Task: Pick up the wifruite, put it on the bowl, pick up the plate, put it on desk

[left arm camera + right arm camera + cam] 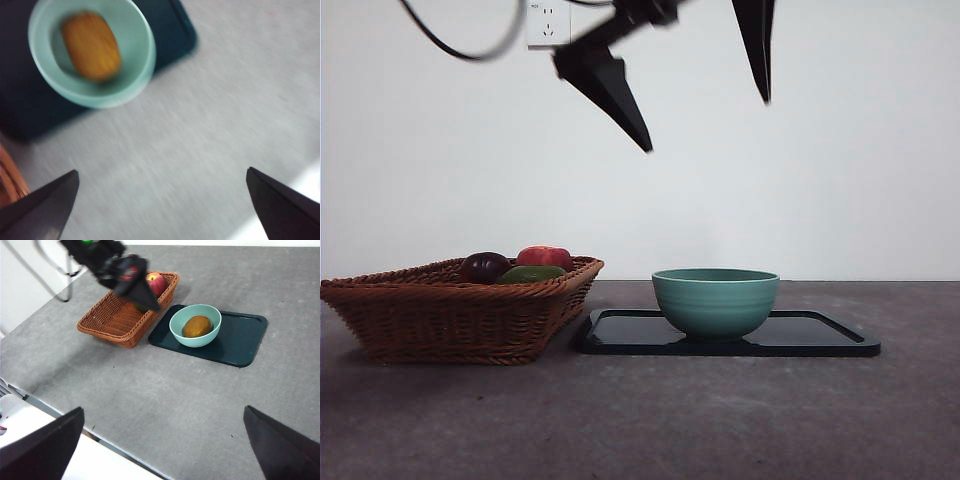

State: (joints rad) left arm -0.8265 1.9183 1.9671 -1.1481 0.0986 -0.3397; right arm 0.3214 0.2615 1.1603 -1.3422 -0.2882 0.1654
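The brown-orange wifruite (196,326) lies inside the teal bowl (715,300); the left wrist view also shows the wifruite (91,46) in the bowl (141,75). The bowl stands on the plate (820,335), a glossy black rectangular tray on the grey desk (650,420). My left gripper (708,125) hangs high in front of the bowl, open wide and empty. The left wrist view shows the left gripper (160,207) over bare desk in front of the tray. My right gripper (162,440) is open and empty, high over the desk's near edge.
A brown wicker basket (460,310) stands left of the tray, touching its corner, and holds a red fruit (546,257), a dark purple fruit (483,266) and a green one (532,273). A white wall with a socket (548,22) stands behind.
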